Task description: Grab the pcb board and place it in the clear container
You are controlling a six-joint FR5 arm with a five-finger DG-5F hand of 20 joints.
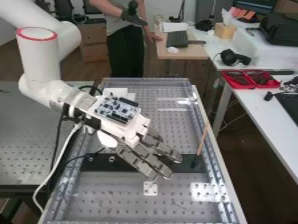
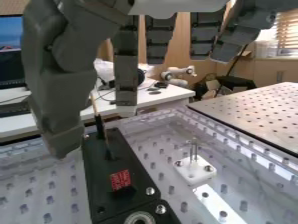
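The hand [image 1: 145,154] hangs over the middle of the bench in the high view, its dark grey fingers extended and nothing held between them. A small populated circuit board [image 1: 117,110] lies on the white mount at the back of the hand. In the wrist view the hand [image 2: 61,82] has its thumb at one side and straight fingers beside it, above a perforated, see-through surface [image 2: 159,150]. That surface has raised transparent edges [image 1: 214,150] in the high view. I cannot tell whether it is the clear container.
A black bar [image 1: 103,162] crosses the bench under the hand, also seen as a black plate [image 2: 123,170]. Near it stands a thin brush-like stick [image 1: 202,141]. A white block with metal pins [image 2: 195,170] is fixed close by. Red trays [image 1: 249,79] sit on the side table.
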